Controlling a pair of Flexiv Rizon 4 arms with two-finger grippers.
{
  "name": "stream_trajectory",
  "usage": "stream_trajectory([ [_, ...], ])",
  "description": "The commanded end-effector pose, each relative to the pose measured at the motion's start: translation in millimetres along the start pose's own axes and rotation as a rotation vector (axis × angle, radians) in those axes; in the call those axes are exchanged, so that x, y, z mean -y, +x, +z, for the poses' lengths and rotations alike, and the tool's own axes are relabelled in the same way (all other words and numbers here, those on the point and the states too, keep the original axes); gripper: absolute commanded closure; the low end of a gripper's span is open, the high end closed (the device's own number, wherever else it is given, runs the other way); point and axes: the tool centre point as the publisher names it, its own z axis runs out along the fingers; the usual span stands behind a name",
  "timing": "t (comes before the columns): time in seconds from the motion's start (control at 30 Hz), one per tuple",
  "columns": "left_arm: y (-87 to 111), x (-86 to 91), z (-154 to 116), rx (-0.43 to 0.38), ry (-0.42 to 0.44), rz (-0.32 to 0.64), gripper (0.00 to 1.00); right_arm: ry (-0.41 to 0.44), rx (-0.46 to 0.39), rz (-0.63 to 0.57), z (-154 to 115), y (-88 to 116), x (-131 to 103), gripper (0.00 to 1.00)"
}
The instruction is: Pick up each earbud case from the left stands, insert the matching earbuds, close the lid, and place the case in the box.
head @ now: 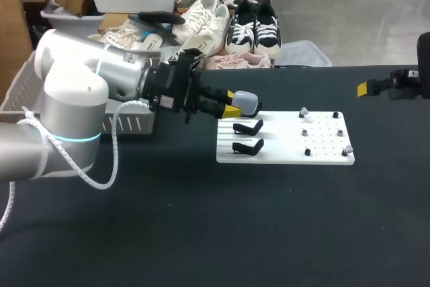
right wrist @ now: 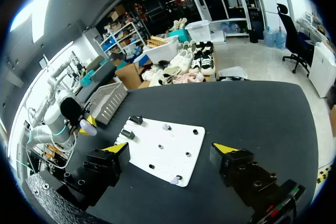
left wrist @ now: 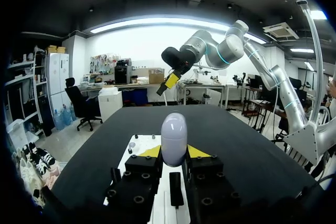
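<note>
My left gripper (head: pixel 235 107) is shut on a pale lavender earbud case (head: pixel 246 102) and holds it just above the far left corner of the white board (head: pixel 285 154). In the left wrist view the case (left wrist: pixel 174 139) stands upright, lid closed, between the yellow fingertips (left wrist: pixel 151 151). Two black stands (head: pixel 248 128) on the board's left side are bare. Small pale earbuds (head: pixel 304 111) rest on pegs at the board's right. My right gripper (head: pixel 366 89) hovers open at the table's far right, and in its own view the right gripper (right wrist: pixel 170 150) looks down on the board (right wrist: pixel 157 156).
A grey slatted basket (head: pixel 131 124) stands at the table's far left, behind my left arm, and shows in the right wrist view as the basket (right wrist: pixel 107 102). Several black pegs (head: pixel 308 152) dot the board. Bare black tabletop lies in front of the board.
</note>
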Motion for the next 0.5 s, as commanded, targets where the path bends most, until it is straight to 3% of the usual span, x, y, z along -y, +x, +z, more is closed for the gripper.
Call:
stream_trajectory([
  [0.03,-7.7,33.1,-1,0.029,-0.116,0.016,1.00,-0.001,-0.002,0.000,0,0,1,0.00],
  [0.4,-22.9,63.3,5,0.058,-0.128,-0.018,1.00,-0.001,-0.002,0.000,0,0,1,0.00],
  [0.5,-22.9,63.3,5,0.058,-0.128,-0.018,1.00,-0.001,-0.002,0.000,0,0,1,0.00],
])
